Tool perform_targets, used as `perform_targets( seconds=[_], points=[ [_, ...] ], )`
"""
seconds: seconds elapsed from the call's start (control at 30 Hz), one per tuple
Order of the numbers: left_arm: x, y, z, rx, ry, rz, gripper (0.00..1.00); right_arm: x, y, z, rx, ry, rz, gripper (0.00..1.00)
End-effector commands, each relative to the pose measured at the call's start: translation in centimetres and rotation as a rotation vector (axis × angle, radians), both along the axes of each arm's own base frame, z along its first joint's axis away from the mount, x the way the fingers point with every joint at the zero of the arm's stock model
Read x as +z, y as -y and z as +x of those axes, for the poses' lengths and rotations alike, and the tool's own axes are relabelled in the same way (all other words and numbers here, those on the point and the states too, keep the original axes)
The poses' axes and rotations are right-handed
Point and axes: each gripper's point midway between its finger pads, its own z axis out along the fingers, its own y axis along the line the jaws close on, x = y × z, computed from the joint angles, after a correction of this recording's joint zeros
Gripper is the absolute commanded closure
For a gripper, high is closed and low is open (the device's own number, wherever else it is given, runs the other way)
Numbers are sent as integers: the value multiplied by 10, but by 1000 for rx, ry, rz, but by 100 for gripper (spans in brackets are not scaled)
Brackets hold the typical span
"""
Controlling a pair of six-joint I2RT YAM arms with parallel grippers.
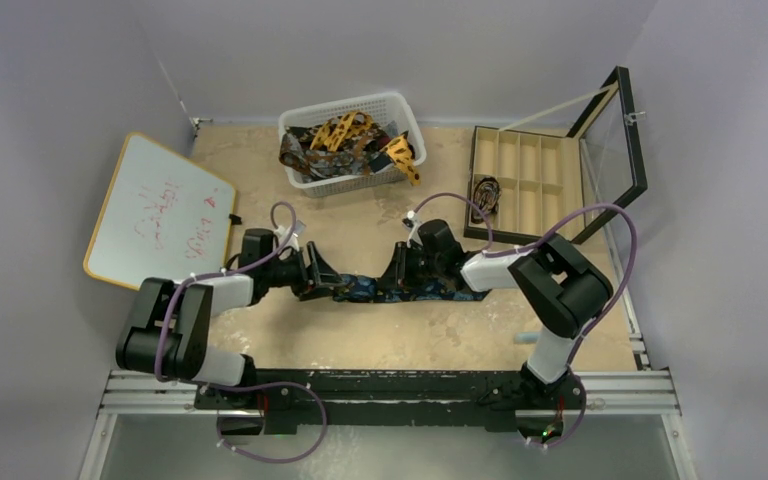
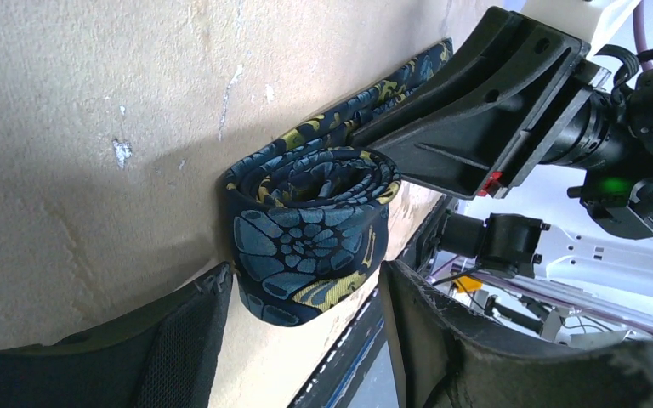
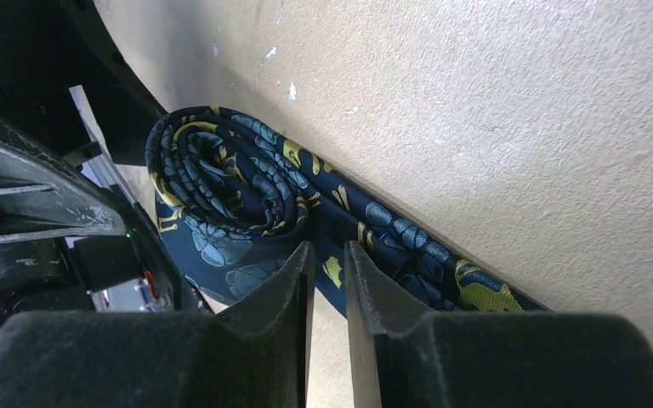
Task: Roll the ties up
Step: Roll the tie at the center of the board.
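Lying across the middle of the surface (image 1: 380, 345) between the two arms: navy tie (image 1: 385, 289). It has a dark ground, a blue petal-scale print and gold-yellow accents. The end nearer the left arm is wound into a rolled end (image 2: 315, 183). That is a loose oval spiral of several layers, with edges not quite flush, and the outer wrap shows a large blue medallion. The unrolled length runs flat on the surface toward the right arm.

Left hand (image 2: 306, 274): fingers spread wide, one on each flank of the rolled end, but not clamped on it.

Right hand (image 3: 327, 249): fingers close together with only a thin slot between them. The tips are down at the flat strap just beside the spiral. The slot is narrow and dark in the wrist view, so I can't tell whether fabric is actually pinched or the tips just sit over it.

More ties (image 1: 350, 140), orange-yellow and dark, sit heaped in the white mesh basket (image 1: 340, 104) at the far side, well apart from both hands. Whiteboard (image 1: 160, 215) lies at far left.
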Motion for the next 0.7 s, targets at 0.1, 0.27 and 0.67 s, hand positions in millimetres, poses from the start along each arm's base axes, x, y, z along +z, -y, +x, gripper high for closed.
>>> perform_targets(
  seconds=[0.1,0.27,0.67],
  points=[
    [-1,4,5,56,11,-12,38,16,1,6,-27,42,-10,71],
    [-1,-2,6,75,21,38,37,55,0,12,-41,159,57,53],
    [1,0,7,59,30,34,37,42,-26,-4,50,129,48,44]
  ],
)
